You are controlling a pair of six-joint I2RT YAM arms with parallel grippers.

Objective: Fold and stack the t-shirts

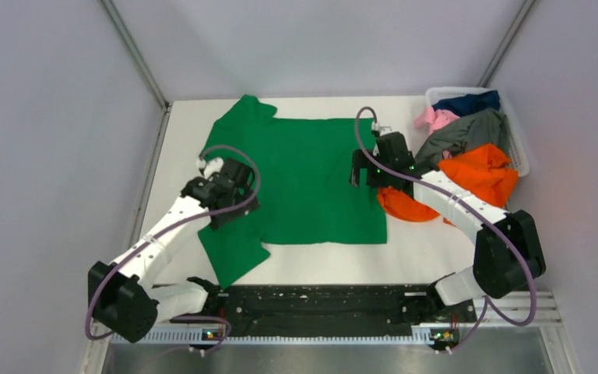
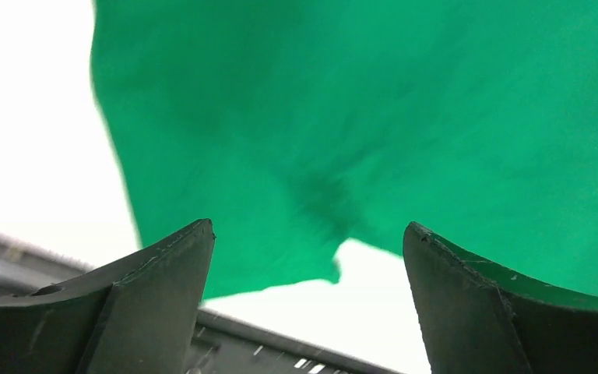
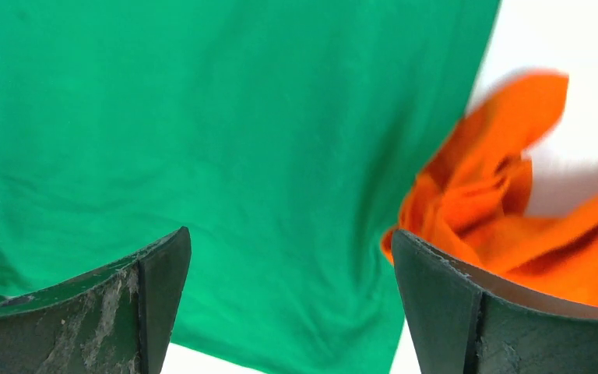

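Note:
A bright green t-shirt [image 1: 311,179] lies spread flat on the white table, collar to the left. My left gripper [image 1: 230,204] is open and empty above its near sleeve [image 2: 280,156]. My right gripper [image 1: 362,173] is open and empty above the shirt's right hem [image 3: 280,179], beside an orange t-shirt [image 1: 479,179] that spills from the basket onto the table; the orange shirt also shows in the right wrist view [image 3: 506,202]. Grey [image 1: 467,132], navy blue [image 1: 467,101] and pink [image 1: 434,118] t-shirts lie crumpled in the basket.
A white plastic basket [image 1: 518,148] stands at the back right corner. Grey walls with metal posts enclose the table. A black rail [image 1: 311,300] with both arm bases runs along the near edge.

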